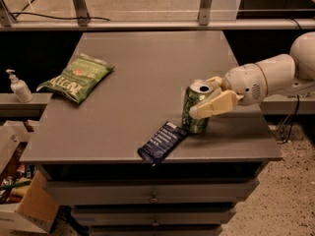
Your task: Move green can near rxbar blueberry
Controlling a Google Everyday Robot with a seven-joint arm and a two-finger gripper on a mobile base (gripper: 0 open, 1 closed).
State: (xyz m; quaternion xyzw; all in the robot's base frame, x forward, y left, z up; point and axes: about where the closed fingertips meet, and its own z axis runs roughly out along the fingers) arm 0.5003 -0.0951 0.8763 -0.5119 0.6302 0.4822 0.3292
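Note:
The green can (193, 124) stands upright on the grey table (147, 63), near its front right edge. The rxbar blueberry (162, 141) lies flat just left of and in front of the can, almost touching its base, with one end over the table's front edge. My gripper (202, 98) reaches in from the right and its cream fingers (219, 103) straddle the can, one across its front and one behind its top. The gripper is opening to let go of the can.
A flat green chip bag (76, 77) lies at the table's left side. A white pump bottle (18, 87) stands on a ledge to the left. Drawers sit under the tabletop, and cardboard boxes (19, 200) are on the floor at the lower left.

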